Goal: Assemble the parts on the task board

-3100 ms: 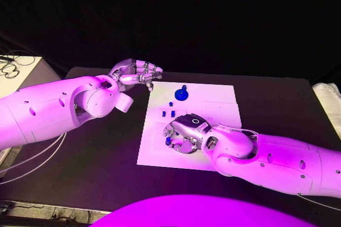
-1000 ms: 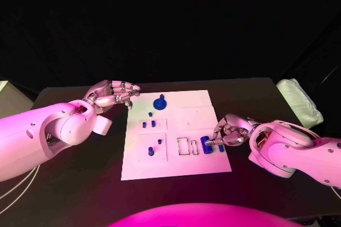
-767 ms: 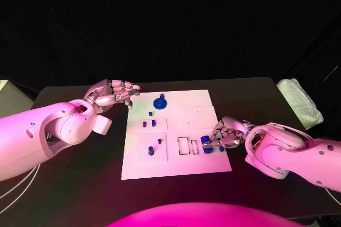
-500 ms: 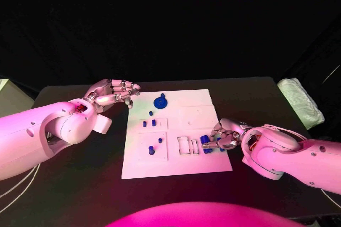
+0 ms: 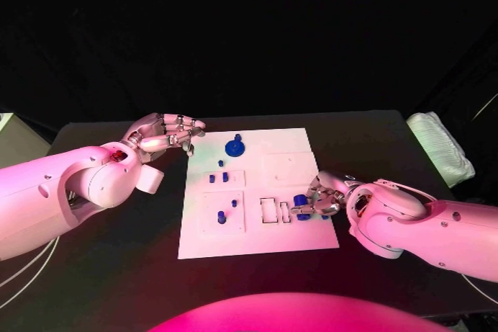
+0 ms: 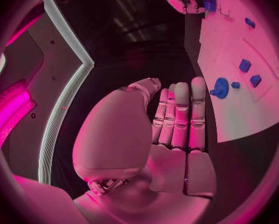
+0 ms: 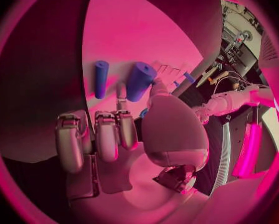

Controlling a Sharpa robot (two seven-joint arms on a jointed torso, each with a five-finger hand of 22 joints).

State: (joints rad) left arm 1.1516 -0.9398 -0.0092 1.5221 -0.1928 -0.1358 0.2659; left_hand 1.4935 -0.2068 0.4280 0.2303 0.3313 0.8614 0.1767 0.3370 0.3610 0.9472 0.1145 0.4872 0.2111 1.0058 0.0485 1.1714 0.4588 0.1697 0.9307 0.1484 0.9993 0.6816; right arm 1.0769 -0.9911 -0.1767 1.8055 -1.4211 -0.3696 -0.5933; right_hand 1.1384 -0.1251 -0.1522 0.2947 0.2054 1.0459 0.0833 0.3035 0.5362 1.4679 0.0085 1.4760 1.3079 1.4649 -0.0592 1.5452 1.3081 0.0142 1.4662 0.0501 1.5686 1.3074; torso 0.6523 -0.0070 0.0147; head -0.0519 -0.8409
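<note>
R hand (image 5: 319,196) sits at the board's (image 5: 291,235) right edge, fingers curled by two blue cylinders (image 5: 301,204) — touching, but can't tell if it grips one. L hand (image 5: 164,135) hangs over the worktop (image 5: 124,274) off the board's far-left corner, fingers curled, holding nothing. Blue knob (image 5: 235,146) near far edge.

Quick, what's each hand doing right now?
Left hand: holds nothing, fingers curled, beside the task board.
Right hand: at a blue cylinder; grip cannot be told.
</note>
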